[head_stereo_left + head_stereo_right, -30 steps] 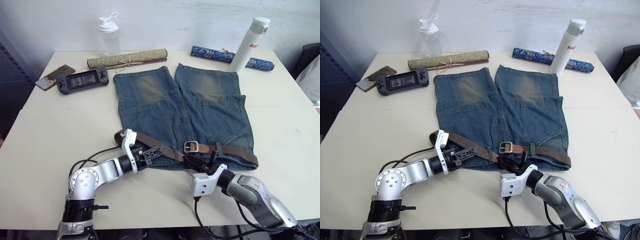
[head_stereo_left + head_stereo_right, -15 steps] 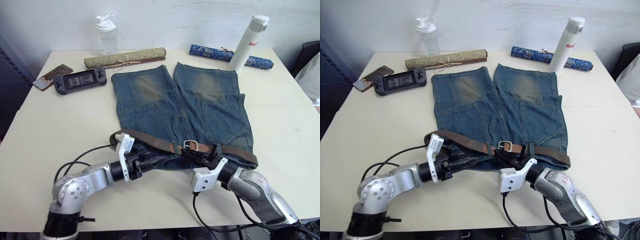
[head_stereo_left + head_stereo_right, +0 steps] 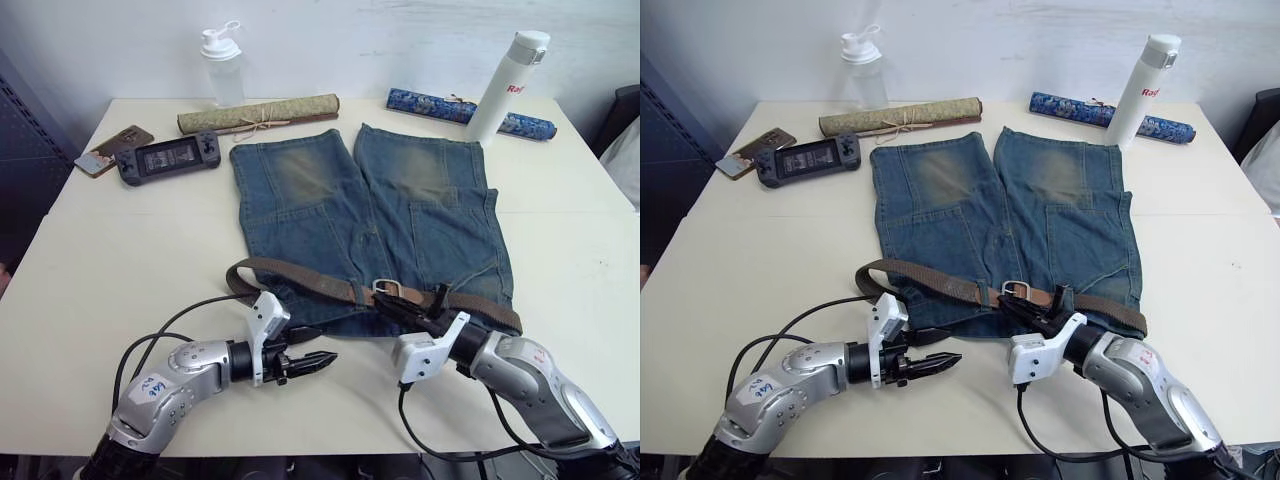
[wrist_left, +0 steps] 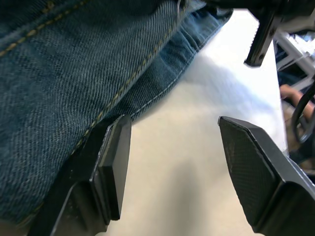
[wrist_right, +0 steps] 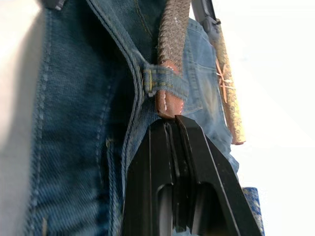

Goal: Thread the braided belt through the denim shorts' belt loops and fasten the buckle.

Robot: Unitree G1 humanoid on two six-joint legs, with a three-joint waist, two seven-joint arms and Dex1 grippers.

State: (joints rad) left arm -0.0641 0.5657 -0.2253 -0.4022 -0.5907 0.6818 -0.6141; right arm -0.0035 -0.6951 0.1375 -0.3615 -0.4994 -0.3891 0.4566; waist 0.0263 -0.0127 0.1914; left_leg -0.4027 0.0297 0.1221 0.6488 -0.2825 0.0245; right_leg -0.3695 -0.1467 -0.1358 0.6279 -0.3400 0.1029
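Note:
The denim shorts (image 3: 400, 200) lie flat mid-table, waist towards me. The braided belt (image 3: 300, 280) runs across the waistband, its left end curling off the cloth. Its silver buckle (image 3: 388, 291) sits mid-waist. My right gripper (image 3: 383, 303) is shut on the belt's tan leather tab (image 5: 167, 104), just below the buckle; the tab comes through a belt loop (image 5: 165, 81). My left gripper (image 3: 325, 343) is open and empty. It hovers over bare table by the waist's near edge (image 4: 147, 93).
Along the far edge stand a clear bottle (image 3: 222, 68), a tan rolled mat (image 3: 258, 113), a blue rolled mat (image 3: 470, 110) and a white flask (image 3: 508, 85). A game console (image 3: 167, 158) and a phone (image 3: 112, 147) lie far left. Black cables trail from both wrists.
My left gripper let go of the belt, opened, and drew back off the shorts towards the table's near edge. The right gripper stayed shut by the buckle. The camera shifted slightly.

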